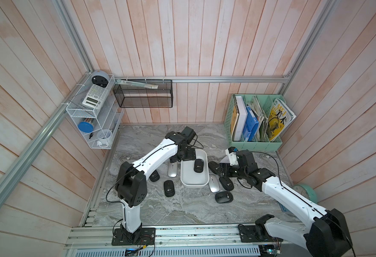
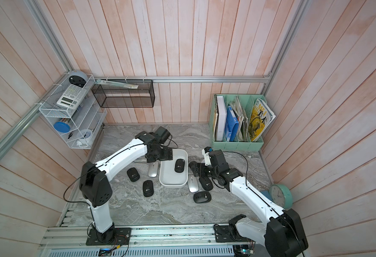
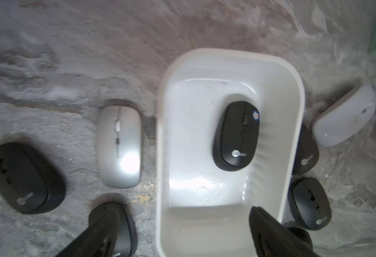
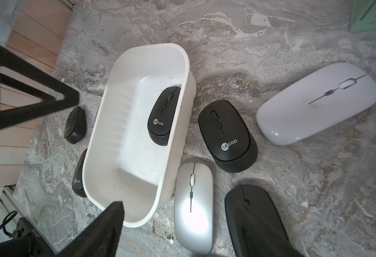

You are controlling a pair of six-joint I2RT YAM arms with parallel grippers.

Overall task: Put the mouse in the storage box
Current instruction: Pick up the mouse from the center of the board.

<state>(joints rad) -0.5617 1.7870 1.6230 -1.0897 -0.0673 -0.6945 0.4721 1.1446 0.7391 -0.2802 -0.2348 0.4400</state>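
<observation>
The box is looking white and plain. The mouse lying in it is showing black. The desk is showing grey swirly stone lines. The file holder is looking mint green.

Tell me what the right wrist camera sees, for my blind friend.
A white box on a grey marble table holds one black mouse. Around it lie more black mice, a silver mouse and a white mouse.

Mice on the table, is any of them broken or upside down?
Nothing looks broken. One black mouse lies in the storage box; the other mice lie scattered around it, right side up, pointing different ways.
</observation>
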